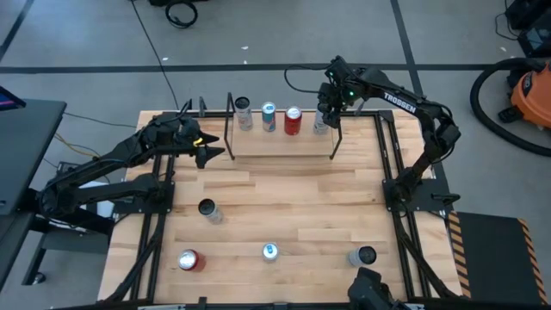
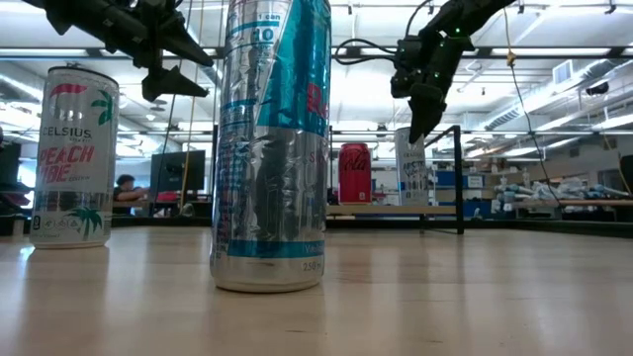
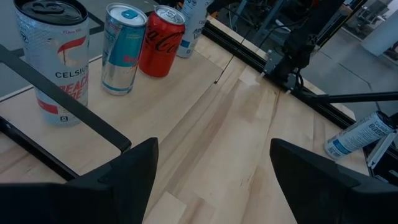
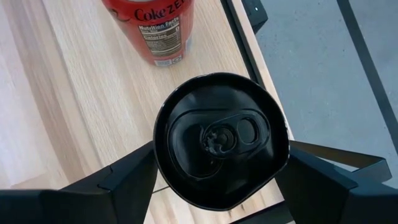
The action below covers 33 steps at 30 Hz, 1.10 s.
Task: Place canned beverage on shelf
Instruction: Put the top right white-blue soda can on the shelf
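The shelf (image 1: 280,145) stands at the table's far middle, a light board between black rod ends. A row of cans stands on it: a white Celsius can (image 3: 53,56), a blue-silver can (image 3: 124,46), a red Coke can (image 4: 152,28) and, at the right end, a black-topped can (image 4: 221,140). My right gripper (image 1: 325,114) points down over that last can, open, one finger on each side of its upper part. Off the shelf's left end and above the table, my left gripper (image 1: 211,148) hangs open, nothing between its fingers. My right gripper comes at the black-topped can from above, and its fingers (image 4: 134,177) flank the can's upper wall. The can's rim (image 4: 158,155) hides where they would meet it, so I cannot tell whether they touch. The can stands upright on the shelf board.
Several more cans are on the near half of the table: a dark-topped one (image 1: 207,209), a red one (image 1: 189,260), a blue-silver one (image 1: 269,251) that fills the low view, and a grey one (image 1: 362,256) standing upright. Black frame rails (image 1: 392,164) run along the table's sides.
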Each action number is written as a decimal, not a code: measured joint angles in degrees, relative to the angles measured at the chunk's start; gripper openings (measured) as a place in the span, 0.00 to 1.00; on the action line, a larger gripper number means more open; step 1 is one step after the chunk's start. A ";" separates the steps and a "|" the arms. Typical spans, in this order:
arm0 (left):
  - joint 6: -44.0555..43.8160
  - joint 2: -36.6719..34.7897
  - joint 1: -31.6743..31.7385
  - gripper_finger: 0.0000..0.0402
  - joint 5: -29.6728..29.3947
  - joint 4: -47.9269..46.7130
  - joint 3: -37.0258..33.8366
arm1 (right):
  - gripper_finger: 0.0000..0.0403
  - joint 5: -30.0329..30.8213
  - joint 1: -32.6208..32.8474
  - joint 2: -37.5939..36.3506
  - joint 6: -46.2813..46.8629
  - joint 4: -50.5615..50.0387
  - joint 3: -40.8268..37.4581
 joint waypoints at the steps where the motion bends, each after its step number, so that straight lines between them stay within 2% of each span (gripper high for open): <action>1: 0.00 0.00 0.02 0.78 0.00 -0.02 0.00 | 0.77 0.00 0.00 0.00 0.00 0.00 0.00; 22: -0.02 0.01 0.01 0.78 0.00 -0.02 0.00 | 0.77 0.90 0.04 0.00 0.85 0.92 0.00; 33: 0.02 0.00 0.02 0.78 0.00 -0.02 0.00 | 0.77 1.47 2.38 0.00 1.09 0.96 0.00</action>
